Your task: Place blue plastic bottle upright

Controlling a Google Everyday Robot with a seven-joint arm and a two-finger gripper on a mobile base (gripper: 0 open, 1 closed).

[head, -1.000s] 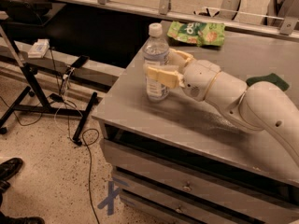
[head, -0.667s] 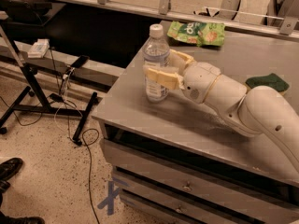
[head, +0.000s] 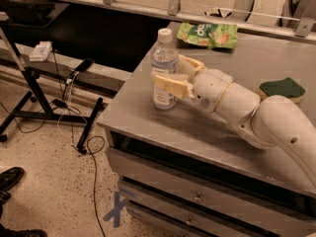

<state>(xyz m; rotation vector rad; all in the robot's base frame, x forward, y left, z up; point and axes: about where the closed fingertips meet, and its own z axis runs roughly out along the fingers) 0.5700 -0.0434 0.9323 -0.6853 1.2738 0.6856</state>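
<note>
The blue plastic bottle [head: 163,58] is a clear, pale-bluish bottle with a white cap and a printed label. It stands upright near the front left corner of the grey table [head: 148,127]. My gripper [head: 167,70] reaches in from the right. Its cream fingers [head: 170,84] sit on either side of the bottle's middle and are opening to release it. The bottle's base rests on the tabletop.
A green snack bag [head: 207,34] lies at the back of the table. A green sponge [head: 282,88] lies at the right behind my arm. Drawers [head: 197,197] are below the tabletop. A black stand [head: 29,83] with cables is on the floor to the left.
</note>
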